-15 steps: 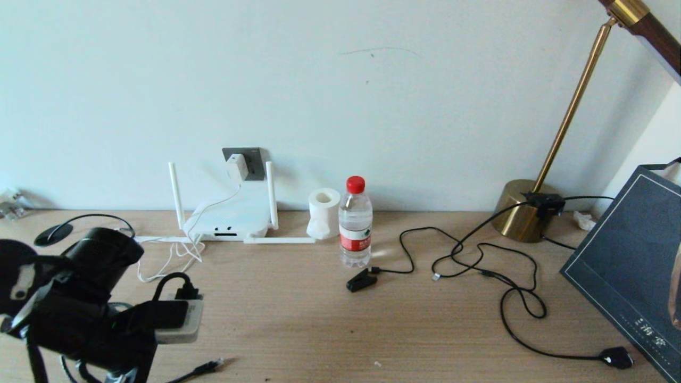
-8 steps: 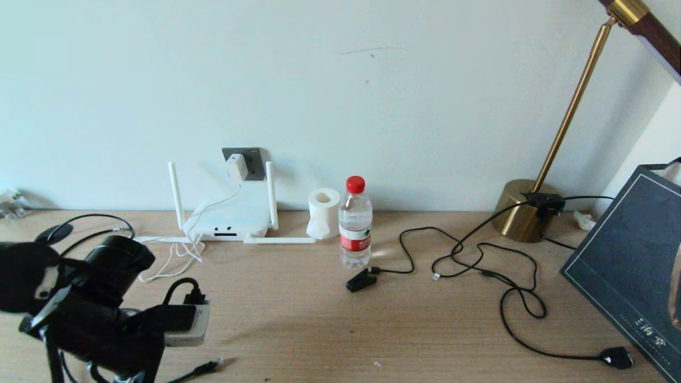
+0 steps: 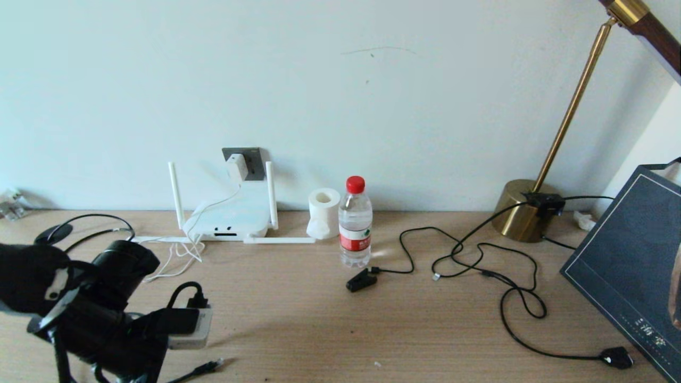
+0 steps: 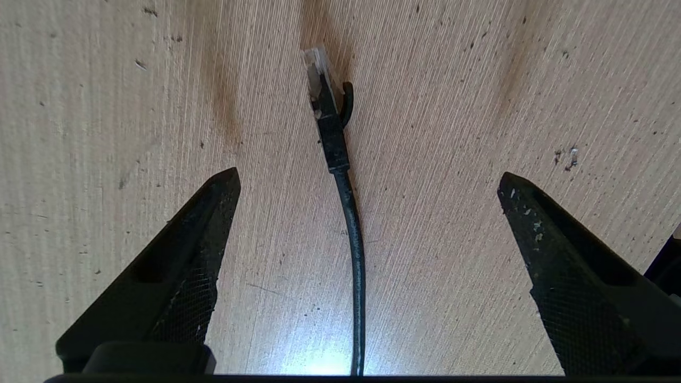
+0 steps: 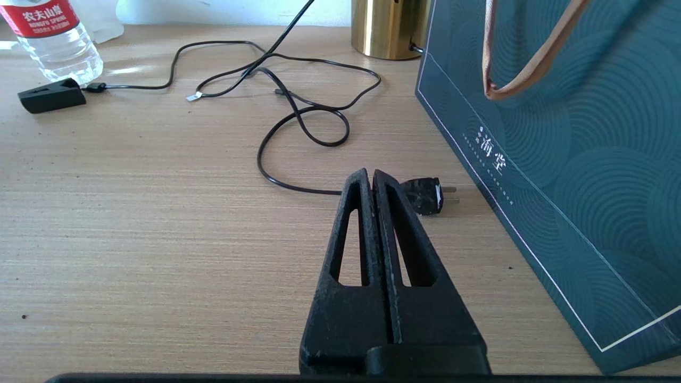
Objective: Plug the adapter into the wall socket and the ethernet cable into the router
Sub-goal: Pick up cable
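Left gripper [image 4: 367, 181], fingers spread wide, hangs over the black round ethernet cable [image 4: 355, 255] — straddling it, evidently to pinch behind its clear-tipped plug; right gripper [image 5: 372, 178] sits pressed together, idle.

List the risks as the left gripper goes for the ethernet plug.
1. The left gripper is open with the ethernet cable running between its fingers; closing here would likely pinch cord rather than the plug body, leaving the plug hard to aim.
2. The router has the adapter cord draped across it, which might snag on approach.
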